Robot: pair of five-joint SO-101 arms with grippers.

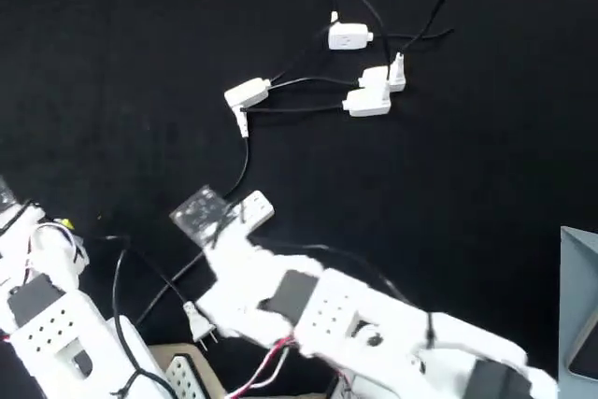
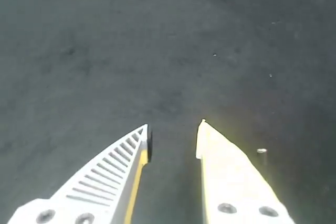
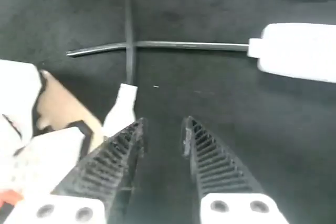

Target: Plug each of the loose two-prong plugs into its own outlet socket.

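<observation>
Done so far: You cannot count any pairing as certain yet. The white blocks (image 1: 374,91) bunched at 1 o'clock on the tabletop (image 1: 486,184) sit close together. Whether any plug there is seated is too small to tell.
Left to do: One loose plug (image 1: 198,324) lies at 7 o'clock near the tabletop's edge, its two prongs bare. An outlet socket (image 1: 254,209) sits just off centre toward 8 o'clock and appears unfilled. By that reading, most of the job is behind you.
Right end effector (image 3: 163,124): Its dark ribbed jaws are parted by a narrow gap, with nothing between them. The loose plug's white body lies just beside one fingertip, and you cannot tell whether they touch.
Left end effector (image 2: 173,129): Its jaws stand moderately apart and empty, poised over bare tabletop.
</observation>
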